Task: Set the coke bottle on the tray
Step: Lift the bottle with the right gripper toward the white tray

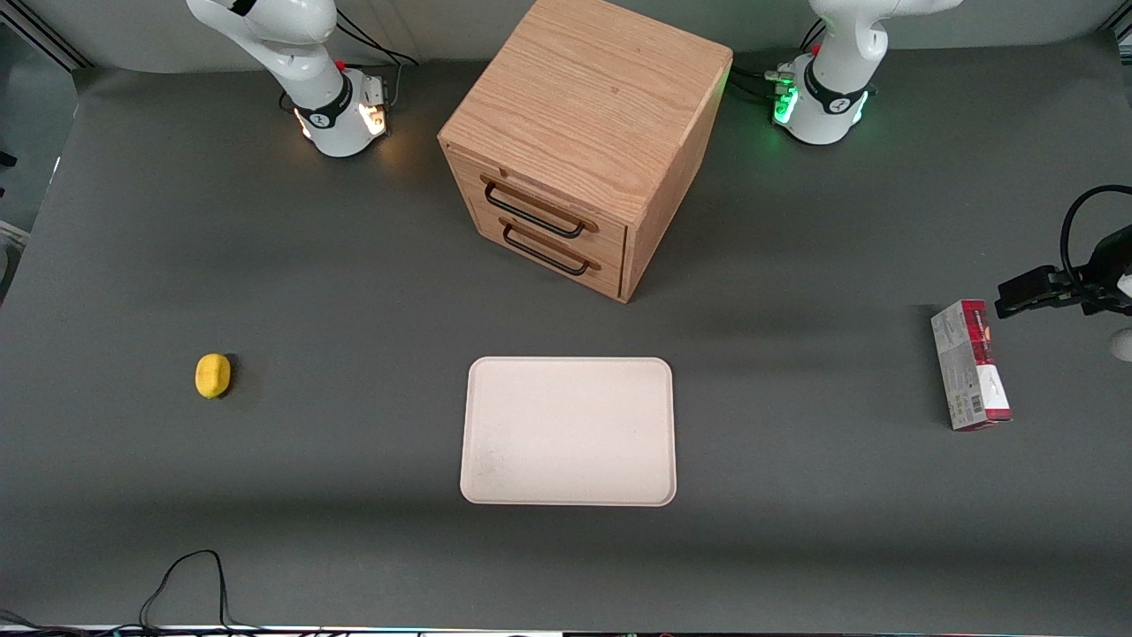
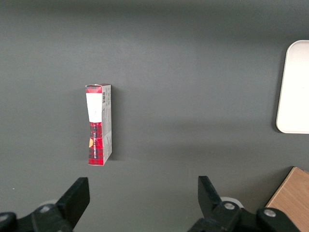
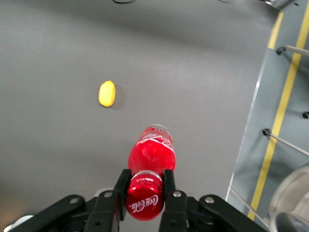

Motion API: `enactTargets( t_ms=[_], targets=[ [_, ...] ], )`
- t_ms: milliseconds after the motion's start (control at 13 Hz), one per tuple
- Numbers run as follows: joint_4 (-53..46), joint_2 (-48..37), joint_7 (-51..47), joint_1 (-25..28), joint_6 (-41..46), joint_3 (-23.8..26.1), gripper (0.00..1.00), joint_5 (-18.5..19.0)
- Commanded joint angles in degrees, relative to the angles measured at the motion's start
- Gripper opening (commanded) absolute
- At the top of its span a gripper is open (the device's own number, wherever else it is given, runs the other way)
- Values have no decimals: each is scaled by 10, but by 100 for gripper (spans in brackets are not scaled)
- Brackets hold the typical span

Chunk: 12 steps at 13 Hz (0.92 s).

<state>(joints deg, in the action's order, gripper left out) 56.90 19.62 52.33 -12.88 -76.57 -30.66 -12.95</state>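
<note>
Gripper (image 3: 144, 193) clamping coke bottle (image 3: 150, 159) at the neck, high over the table near the lemon (image 3: 107, 93). Carrying step; next, probably swinging toward the bare tray (image 1: 568, 431) and lowering upright.

Right arm (image 1: 301, 53): glossy white shell, black band with marking above the base (image 1: 345, 133), small red button, warm orange base light, black cables trailing off. Gripper (image 3: 145, 182), up over the table (image 3: 58, 58), clamped on coke bottle (image 3: 150, 154): matte black fingers (image 3: 122, 186), silver screw heads.
</note>
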Motion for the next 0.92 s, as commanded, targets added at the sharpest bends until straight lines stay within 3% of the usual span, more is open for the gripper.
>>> enactTargets(
  t_ms=[0,538,846],
  targets=[
    [-11,1,-97,89,22,11,8,3],
    [-27,42,-564,457,-22,17,6,10],
    [-76,102,-711,579,-51,16,2,20]
  ],
)
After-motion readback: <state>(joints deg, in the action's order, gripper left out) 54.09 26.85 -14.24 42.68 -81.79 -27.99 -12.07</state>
